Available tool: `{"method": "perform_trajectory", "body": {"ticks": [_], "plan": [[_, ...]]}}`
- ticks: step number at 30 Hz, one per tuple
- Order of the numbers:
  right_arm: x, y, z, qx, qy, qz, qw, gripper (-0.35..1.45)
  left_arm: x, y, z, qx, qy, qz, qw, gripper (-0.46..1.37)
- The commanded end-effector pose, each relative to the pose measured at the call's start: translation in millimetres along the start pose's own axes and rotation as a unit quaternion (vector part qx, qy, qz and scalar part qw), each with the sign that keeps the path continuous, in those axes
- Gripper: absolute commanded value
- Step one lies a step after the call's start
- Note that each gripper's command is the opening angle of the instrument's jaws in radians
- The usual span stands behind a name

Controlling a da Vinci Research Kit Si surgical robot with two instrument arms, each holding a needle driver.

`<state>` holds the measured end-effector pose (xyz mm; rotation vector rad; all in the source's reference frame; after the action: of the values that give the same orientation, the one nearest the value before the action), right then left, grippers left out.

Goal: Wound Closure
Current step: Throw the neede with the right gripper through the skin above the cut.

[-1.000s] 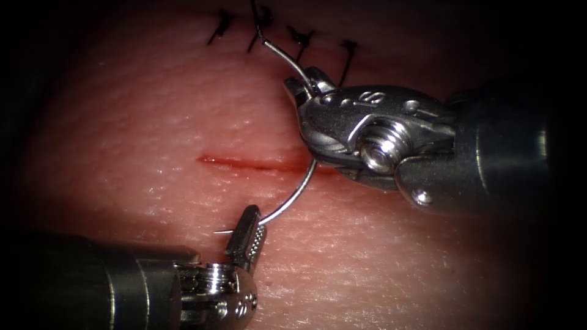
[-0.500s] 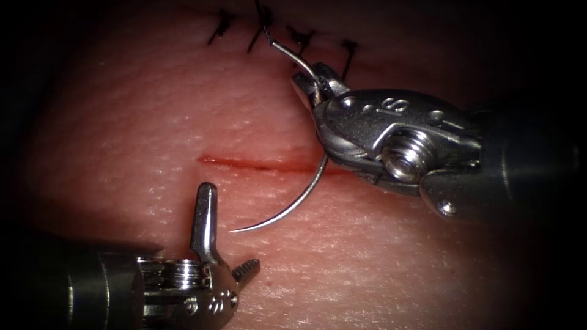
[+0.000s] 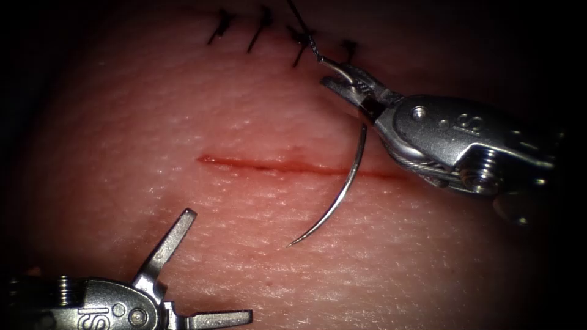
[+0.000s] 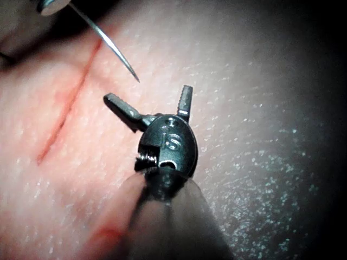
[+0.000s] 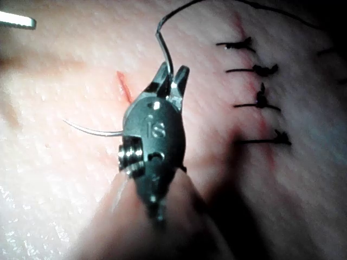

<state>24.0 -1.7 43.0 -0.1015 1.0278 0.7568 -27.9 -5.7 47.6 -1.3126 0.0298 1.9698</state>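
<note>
The right hand (image 3: 342, 82) is clamped on the needle (image 3: 342, 186) near its thread end, above the cut (image 3: 293, 166) in the endoscope view. From that grip the needle curves down across the cut and its tip hangs free below the cut, over the tissue (image 3: 183, 110) and not in it. The thread (image 3: 302, 24) runs up from the needle's end, past the row of dark finished stitches (image 3: 260, 27) that lies well above the cut. The left hand (image 3: 208, 275) sits below the cut and to the left of the needle tip, its two parts spread wide apart and holding nothing. In the left wrist view the needle tip (image 4: 127, 67) is near the left hand (image 4: 149, 103) but apart from it.
</note>
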Motion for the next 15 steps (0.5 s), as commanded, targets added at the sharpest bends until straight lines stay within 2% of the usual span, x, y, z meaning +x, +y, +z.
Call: {"method": "perform_trajectory", "body": {"ticks": [1, 4, 6, 8, 10, 13, 15], "plan": [[-0.1, 0.0, 0.0, 0.010, 0.004, -0.004, 1.000, -0.35, 0.1, -0.1, -0.2, -0.019, 0.004, -0.015, 0.9997, 0.90], [0.1, -0.2, 0.0, 0.034, 0.016, -0.002, 0.999, -0.35, 0.5, -1.1, -0.3, -0.056, 0.014, -0.037, 0.9976, 0.96], [0.1, -0.2, -0.1, 0.052, 0.040, -0.002, 0.998, -0.35, 0.7, -2.0, -0.2, -0.082, 0.019, -0.046, 0.9954, 0.98], [0.1, 0.0, -0.3, 0.067, 0.051, -0.001, 0.996, -0.35, 0.9, -2.7, 0.0, -0.090, 0.015, -0.050, 0.9945, 0.92], [0.0, 0.2, -0.4, 0.084, 0.058, 0.000, 0.995, -0.35, 1.0, -3.5, 0.5, -0.084, -0.005, -0.052, 0.9951, 0.69], [0.0, 0.3, -0.5, 0.102, 0.073, 0.004, 0.992, -0.35, 1.1, -4.2, 1.1, -0.092, -0.023, -0.052, 0.9941, 0.67], [0.0, 0.3, -0.4, 0.135, 0.093, 0.006, 0.986, -0.35, 1.1, -4.8, 1.7, -0.100, -0.032, -0.059, 0.9927, 0.64]]}}
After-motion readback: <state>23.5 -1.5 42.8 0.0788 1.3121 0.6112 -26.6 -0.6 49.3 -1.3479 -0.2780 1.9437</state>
